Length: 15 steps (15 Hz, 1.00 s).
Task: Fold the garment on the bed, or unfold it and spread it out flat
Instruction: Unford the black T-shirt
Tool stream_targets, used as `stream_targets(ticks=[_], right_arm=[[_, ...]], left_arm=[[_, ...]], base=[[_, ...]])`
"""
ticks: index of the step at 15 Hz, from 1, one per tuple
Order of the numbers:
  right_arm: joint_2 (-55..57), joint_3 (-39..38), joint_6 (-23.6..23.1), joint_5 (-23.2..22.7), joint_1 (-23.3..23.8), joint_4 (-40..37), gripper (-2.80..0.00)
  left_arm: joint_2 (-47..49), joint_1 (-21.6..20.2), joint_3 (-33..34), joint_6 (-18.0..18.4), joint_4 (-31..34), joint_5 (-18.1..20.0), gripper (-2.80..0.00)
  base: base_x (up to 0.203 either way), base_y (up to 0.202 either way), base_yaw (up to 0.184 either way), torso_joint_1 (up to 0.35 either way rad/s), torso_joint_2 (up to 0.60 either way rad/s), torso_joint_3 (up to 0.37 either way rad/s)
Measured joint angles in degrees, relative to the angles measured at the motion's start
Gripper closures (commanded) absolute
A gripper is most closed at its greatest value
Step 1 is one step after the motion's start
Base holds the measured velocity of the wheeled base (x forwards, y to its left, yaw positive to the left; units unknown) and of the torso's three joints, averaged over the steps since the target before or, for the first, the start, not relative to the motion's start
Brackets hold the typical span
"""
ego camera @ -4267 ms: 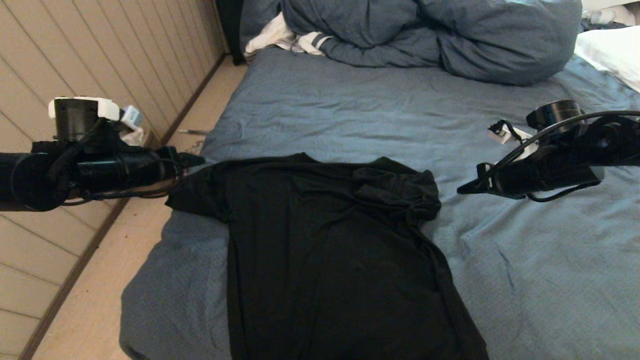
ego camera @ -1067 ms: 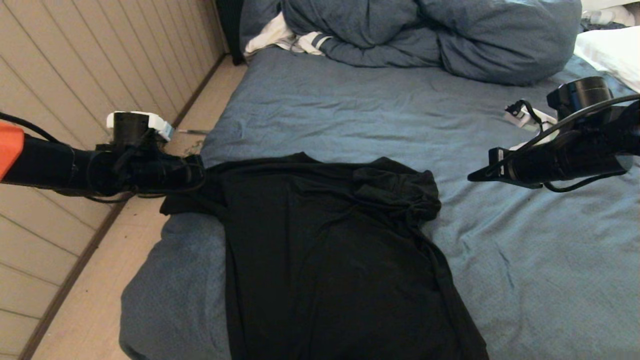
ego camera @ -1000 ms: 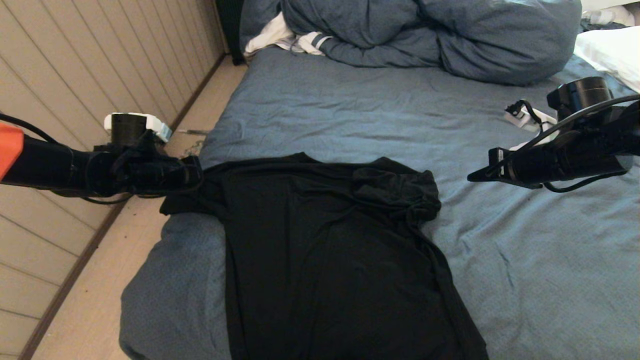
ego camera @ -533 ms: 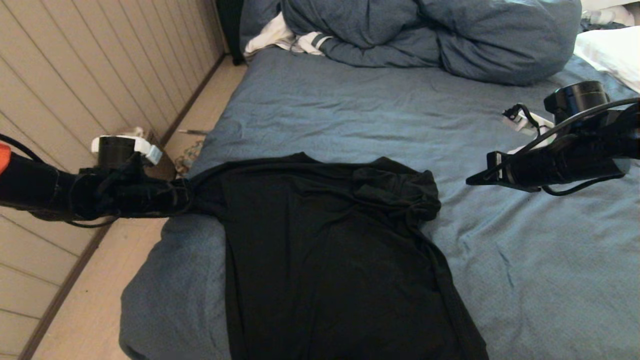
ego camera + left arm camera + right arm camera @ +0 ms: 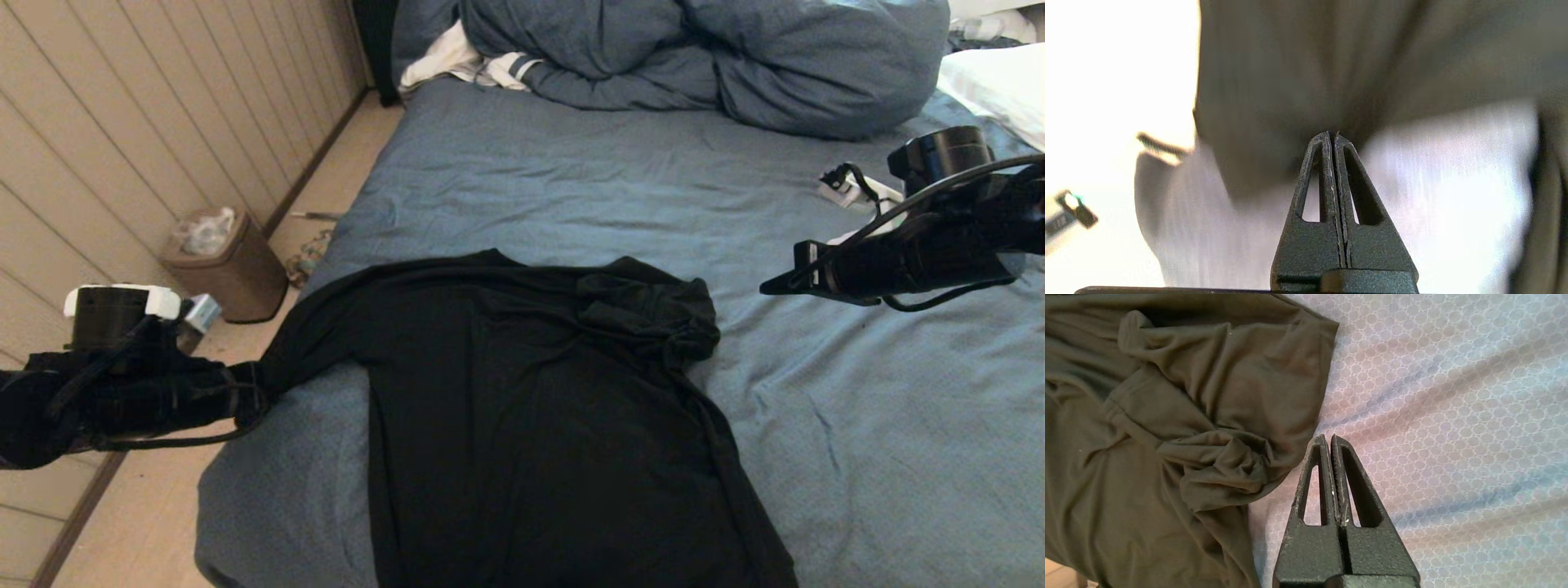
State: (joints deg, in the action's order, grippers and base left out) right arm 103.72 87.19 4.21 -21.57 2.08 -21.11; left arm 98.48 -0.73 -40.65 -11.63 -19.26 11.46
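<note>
Left gripper (image 5: 249, 392), fingers clamped on the black T-shirt's (image 5: 531, 408) sleeve (image 5: 302, 347), is pulling it outward past the bed (image 5: 571, 180) edge, stretching it straight. Right gripper (image 5: 775, 286) is hovering, fingers together, empty.

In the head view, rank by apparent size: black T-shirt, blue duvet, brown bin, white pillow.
1. Black T-shirt and blue duvet: similar; the shirt lies nearer and both are cut off, so unranked.
2. White pillow, mostly out of frame.
3. Brown bin, looks about the same, perhaps smaller.
</note>
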Motion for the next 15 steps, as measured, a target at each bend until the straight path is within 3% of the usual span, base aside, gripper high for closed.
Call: stream_targets(ticks=[3, 5, 10, 14, 15], right_arm=[[0.02, -0.63, -0.03, -0.05, 0.11, -0.02, 0.0], [-0.05, -0.52, 0.43, -0.09, 0.11, -0.18, 0.0], [0.81, 6.78, 1.59, 0.86, -2.17, -2.16, 0.0], [5.79, 18.49, 3.01, 1.31, -7.23, -6.79, 0.0], [7.73, 21.3, 3.04, 1.84, -8.95, -7.22, -2.8]], left_arm=[[-5.52, 0.32, 5.18, 0.94, 0.05, 0.5, 0.0], [-8.06, 0.03, 4.56, 1.29, 0.1, 0.54, 0.0], [-8.59, -2.24, -11.07, -2.28, 7.71, 1.68, 0.0], [-4.21, -0.59, -26.59, -6.25, 18.32, 7.9, 0.0], [-2.32, 0.53, -29.59, -6.56, 19.6, 8.21, 0.0]], base=[[0.0, 0.0, 0.0, 0.0, 0.0, 0.0], [0.0, 0.0, 0.0, 0.0, 0.0, 0.0], [0.0, 0.0, 0.0, 0.0, 0.0, 0.0], [0.0, 0.0, 0.0, 0.0, 0.0, 0.0], [0.0, 0.0, 0.0, 0.0, 0.0, 0.0]])
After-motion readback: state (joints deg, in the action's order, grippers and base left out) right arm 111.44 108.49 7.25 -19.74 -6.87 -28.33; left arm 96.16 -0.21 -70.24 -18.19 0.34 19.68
